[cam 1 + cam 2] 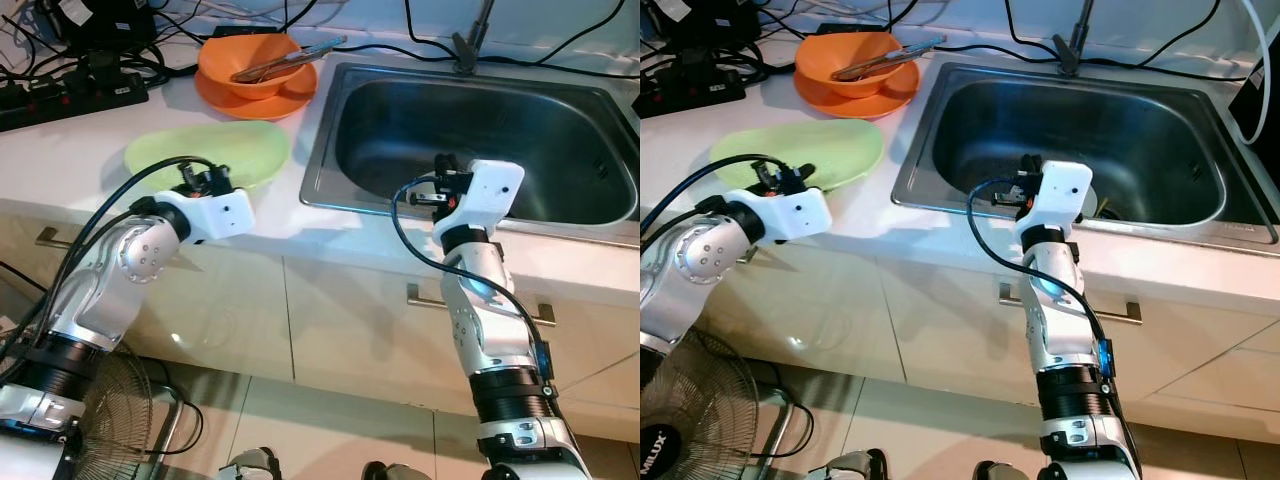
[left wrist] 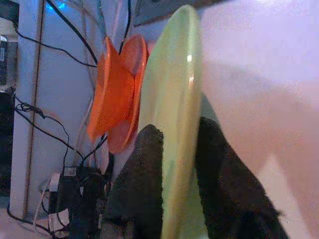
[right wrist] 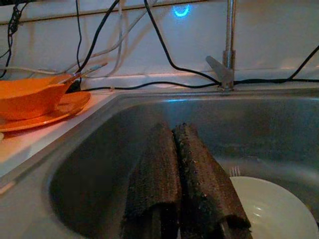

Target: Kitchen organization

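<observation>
1. Gripping the near rim of the green plate (image 1: pixel 215 150), the left gripper (image 2: pixel 179 164) is closing its 2 black fingers (image 2: pixel 144 184) on the plate's edge, 1 finger on each face; the plate is lying on the white counter (image 1: pixel 80 150) at 10 o'clock from the head camera's centre.
2. Sitting at 12 o'clock from the green plate, the orange bowl (image 1: pixel 250 65) is resting on an orange plate (image 1: pixel 290 100), and metal tongs (image 1: pixel 290 58) are lying across the bowl's rim.
3. Occupying the counter at 1 to 2 o'clock, the steel sink (image 1: pixel 560 215) is holding a white plate (image 3: pixel 279 209) on its floor, with a fork (image 3: pixel 234 172) showing just beyond the plate's far edge.
4. Hovering over the sink's near-left part, the right gripper (image 3: pixel 177 174) is keeping its 2 fingers pressed together with nothing between them; the white plate is lying just beside and below the fingertips.
5. Standing at the sink's far rim at 12 o'clock, the tap (image 3: pixel 227 45) is rising against the white wall, and black cables (image 1: pixel 420 40) are running along the wall behind it.
6. Lying at the counter's far-left corner at 10 to 11 o'clock, a black power strip (image 1: pixel 70 95) is feeding several cables.
7. Standing on the floor at 7 o'clock, a wire fan guard (image 1: pixel 110 420) is showing beside the left arm.
</observation>
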`<state>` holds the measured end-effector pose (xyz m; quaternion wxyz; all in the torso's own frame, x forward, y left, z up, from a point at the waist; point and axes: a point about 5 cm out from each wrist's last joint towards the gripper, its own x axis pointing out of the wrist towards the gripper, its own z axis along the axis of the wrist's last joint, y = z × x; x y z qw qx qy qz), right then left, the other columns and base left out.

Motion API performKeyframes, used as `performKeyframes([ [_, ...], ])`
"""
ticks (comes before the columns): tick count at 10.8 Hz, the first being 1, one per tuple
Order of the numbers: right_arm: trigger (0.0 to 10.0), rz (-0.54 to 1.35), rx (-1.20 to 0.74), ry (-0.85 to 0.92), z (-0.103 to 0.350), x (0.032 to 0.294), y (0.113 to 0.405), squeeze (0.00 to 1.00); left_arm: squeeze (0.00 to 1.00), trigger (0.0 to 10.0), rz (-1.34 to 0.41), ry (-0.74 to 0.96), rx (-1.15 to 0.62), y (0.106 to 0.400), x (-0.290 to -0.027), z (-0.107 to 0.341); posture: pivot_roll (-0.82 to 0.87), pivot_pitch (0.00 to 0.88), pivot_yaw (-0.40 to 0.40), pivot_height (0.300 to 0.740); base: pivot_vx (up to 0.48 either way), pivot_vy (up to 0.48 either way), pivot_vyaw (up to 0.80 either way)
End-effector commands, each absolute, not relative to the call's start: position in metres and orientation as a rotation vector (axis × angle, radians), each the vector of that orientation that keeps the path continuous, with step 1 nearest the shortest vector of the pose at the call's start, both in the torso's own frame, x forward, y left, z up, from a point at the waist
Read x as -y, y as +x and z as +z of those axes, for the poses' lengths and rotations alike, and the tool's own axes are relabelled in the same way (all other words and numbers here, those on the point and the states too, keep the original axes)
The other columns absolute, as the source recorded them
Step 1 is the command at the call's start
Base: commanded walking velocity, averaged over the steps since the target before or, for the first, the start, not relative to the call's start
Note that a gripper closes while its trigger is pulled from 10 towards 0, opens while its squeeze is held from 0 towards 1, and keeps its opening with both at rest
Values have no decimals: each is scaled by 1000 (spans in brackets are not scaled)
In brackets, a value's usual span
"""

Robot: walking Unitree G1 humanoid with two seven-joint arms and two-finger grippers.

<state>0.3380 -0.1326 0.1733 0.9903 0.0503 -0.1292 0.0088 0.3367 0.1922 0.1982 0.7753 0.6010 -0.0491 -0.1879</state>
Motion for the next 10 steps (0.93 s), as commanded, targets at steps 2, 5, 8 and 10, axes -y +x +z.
performKeyframes([
  [2,10000,9,275,111,176,134,339,0,0,0,-439,1296,137,332,-184,203,112,95,6,740,0,0,0],
  [5,10000,15,274,111,176,134,340,0,0,0,-451,1301,200,329,-169,214,117,93,3,740,0,0,0],
  [8,10000,16,275,109,176,134,340,0,0,10000,-453,1281,324,326,-147,225,112,90,2,740,0,0,0],
  [10,10000,18,280,119,180,135,341,0,0,10000,-470,1247,467,322,-121,232,101,75,3,740,0,0,0],
])
